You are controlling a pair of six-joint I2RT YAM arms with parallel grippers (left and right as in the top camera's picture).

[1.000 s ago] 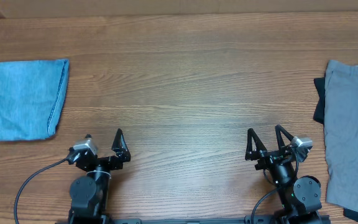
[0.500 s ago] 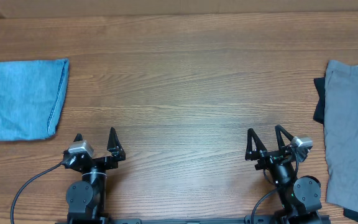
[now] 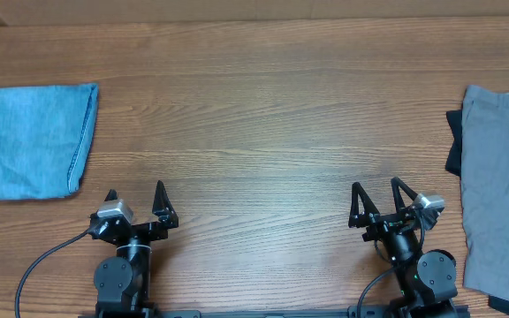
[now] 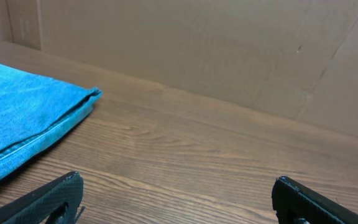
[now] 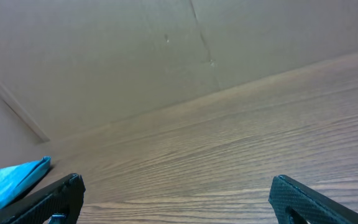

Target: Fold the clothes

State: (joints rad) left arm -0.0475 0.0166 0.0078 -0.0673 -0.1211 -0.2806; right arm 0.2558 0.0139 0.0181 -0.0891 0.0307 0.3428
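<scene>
Two-handed idling at the near edge of the table (image 3: pixel 254 106): holding the left pincer (image 3: pixel 135 190) spread wide and empty, the right pincer (image 3: pixel 376 185) likewise. Finding the jeans (image 3: pixel 35 141) lying folded flat by the left edge, ahead and leftward of the left pincer, near yet apart; nearly square, seamed edge running front to back. Judging the left arm much the nearer, calling for a forward-left reach.

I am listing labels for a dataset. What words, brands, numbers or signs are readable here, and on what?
None. No word, number or sign shows on the folded jeans, the grey cloth, the wooden table or the cardboard wall.
</scene>
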